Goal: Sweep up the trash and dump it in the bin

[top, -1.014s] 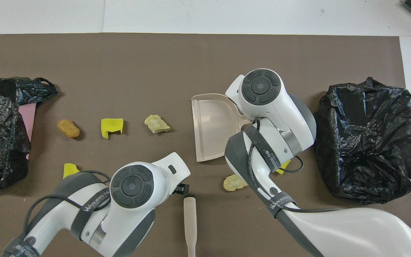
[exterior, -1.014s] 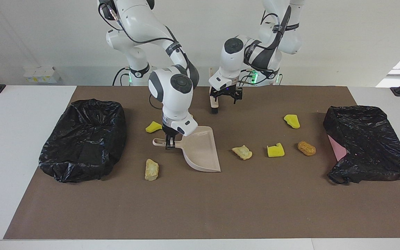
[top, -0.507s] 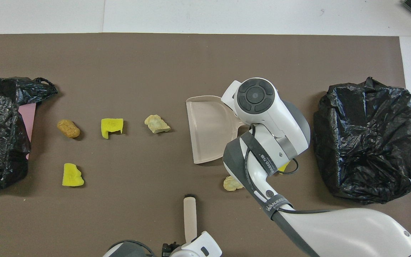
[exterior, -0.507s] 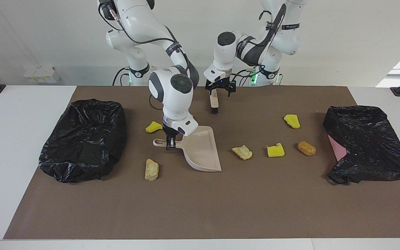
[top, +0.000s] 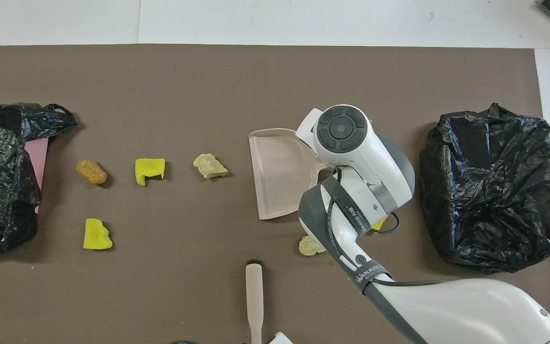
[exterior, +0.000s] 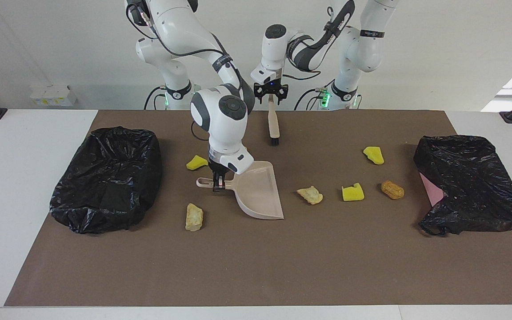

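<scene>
My right gripper [exterior: 217, 184] is shut on the handle of the beige dustpan [exterior: 258, 191] [top: 280, 172], whose pan rests on the brown mat. The brush [exterior: 274, 126] [top: 254, 301] lies on the mat near the robots, bristles pointing away from them. At the robots' end of its handle sits my left gripper [exterior: 271, 95]. Several lumps of trash lie scattered: a yellow one [exterior: 196, 162] and a tan one [exterior: 194, 217] beside the dustpan, and a tan one [exterior: 310, 194], a yellow one [exterior: 353, 192], an orange-brown one [exterior: 392, 189] and another yellow one [exterior: 373, 155] toward the left arm's end.
A bin lined with a black bag stands at each end of the mat, one [exterior: 107, 178] at the right arm's end and one [exterior: 469, 182] at the left arm's end with a pink side showing. White table surrounds the mat [exterior: 256, 266].
My left gripper has drawn back along the brush handle toward the robots, to the handle's end. The brush has not moved. The dustpan has shifted only slightly.
</scene>
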